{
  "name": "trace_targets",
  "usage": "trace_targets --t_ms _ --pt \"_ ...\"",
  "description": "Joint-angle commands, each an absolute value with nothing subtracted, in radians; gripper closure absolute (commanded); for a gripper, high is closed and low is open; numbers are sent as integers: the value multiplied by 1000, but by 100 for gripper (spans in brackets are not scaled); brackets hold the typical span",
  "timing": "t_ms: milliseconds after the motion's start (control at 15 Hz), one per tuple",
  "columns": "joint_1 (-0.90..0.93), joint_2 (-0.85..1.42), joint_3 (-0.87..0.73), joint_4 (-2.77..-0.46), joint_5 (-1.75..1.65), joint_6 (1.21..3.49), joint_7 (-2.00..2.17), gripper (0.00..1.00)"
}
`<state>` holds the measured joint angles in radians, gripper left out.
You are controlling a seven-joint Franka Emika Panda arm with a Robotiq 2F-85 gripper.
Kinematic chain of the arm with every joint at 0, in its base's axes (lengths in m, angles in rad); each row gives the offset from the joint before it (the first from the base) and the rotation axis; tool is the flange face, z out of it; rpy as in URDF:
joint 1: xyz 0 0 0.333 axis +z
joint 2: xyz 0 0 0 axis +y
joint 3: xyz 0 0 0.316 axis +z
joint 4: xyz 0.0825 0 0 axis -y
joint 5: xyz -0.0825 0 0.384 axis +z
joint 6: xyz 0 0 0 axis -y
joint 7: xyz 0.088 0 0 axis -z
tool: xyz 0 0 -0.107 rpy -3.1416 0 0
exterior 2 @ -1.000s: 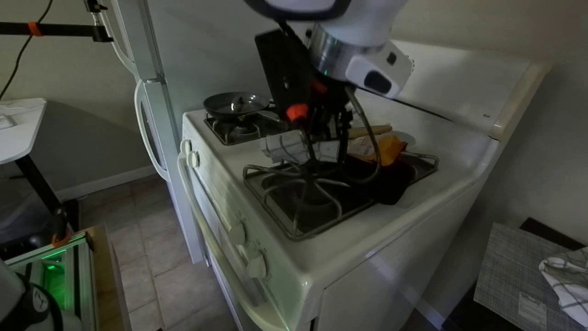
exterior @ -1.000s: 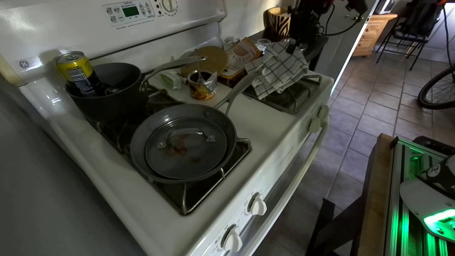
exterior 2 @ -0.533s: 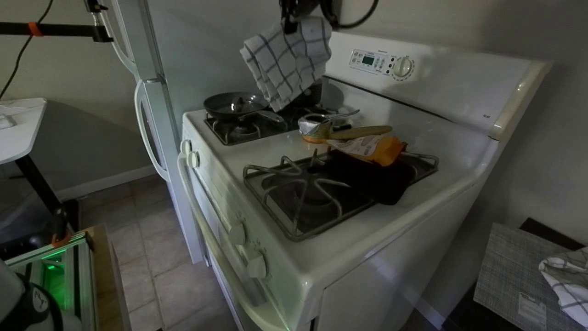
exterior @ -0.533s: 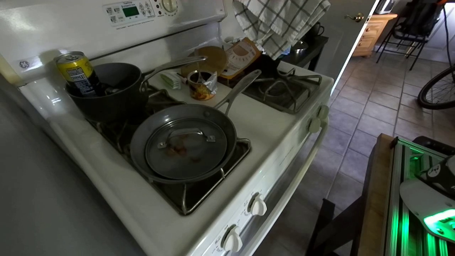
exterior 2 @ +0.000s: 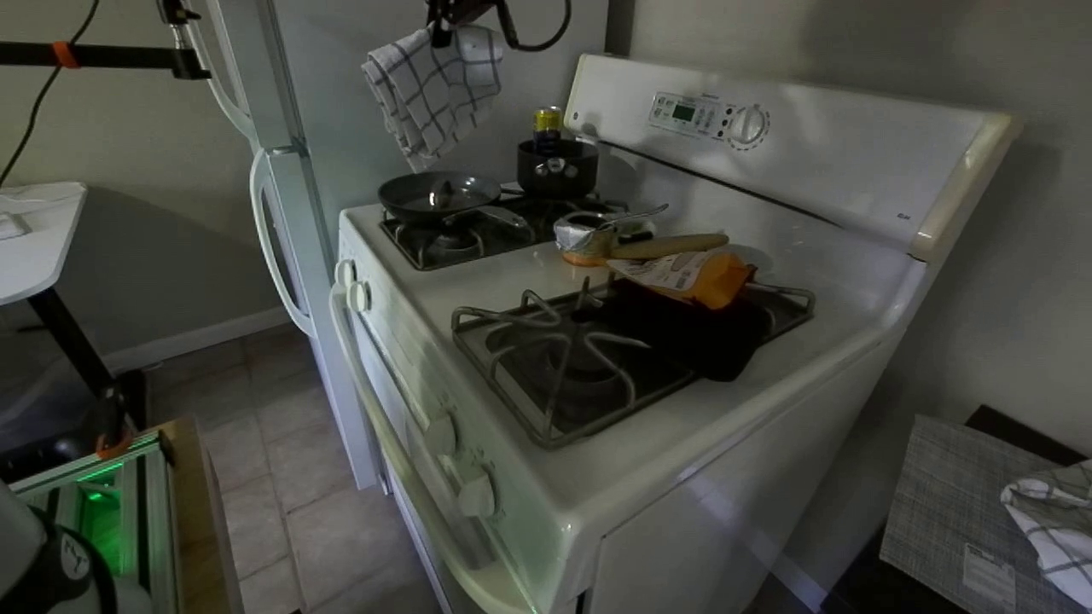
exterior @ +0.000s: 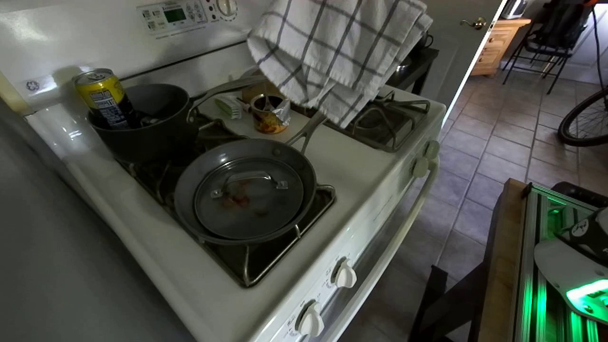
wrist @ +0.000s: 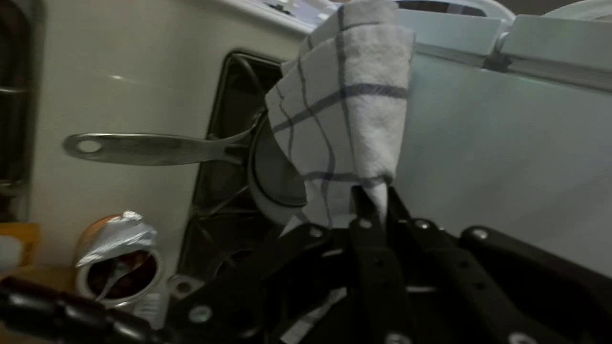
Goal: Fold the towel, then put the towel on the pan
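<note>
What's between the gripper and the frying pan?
The checked towel: pinched in the gripper, it hangs down toward the frying pan in an exterior view and hides part of the pan in the wrist view.

Claw [exterior 2: 442, 36] pinching towel [exterior 2: 435, 94], pan [exterior 2: 403, 203] on stove [exterior 2: 486, 281]

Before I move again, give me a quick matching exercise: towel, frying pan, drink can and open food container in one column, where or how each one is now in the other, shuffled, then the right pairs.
Things
1. checked towel
2. frying pan
3. drink can
4. open food container

Place or state
A. inside the dark pot
B. standing directly on the white stovetop
C. hanging from the shut gripper
D. with a lid lying inside it

Right pairs
1-C
2-D
3-A
4-B
</note>
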<state>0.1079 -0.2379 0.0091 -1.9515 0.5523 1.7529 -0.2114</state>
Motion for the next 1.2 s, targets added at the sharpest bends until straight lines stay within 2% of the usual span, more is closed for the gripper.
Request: trace_targets --t_ms 0,67,333,400,1133 --pt "114 -214 24 -1948 594 1749 -231 98" --pt "120 -198 32 -1947 602 1751 -236 92" --pt "110 -198 29 -1943 600 1752 -236 92" --pt "109 -201 28 -1942 600 1752 -236 98" --pt "144 116 120 -1800 812 1773 -397 98"
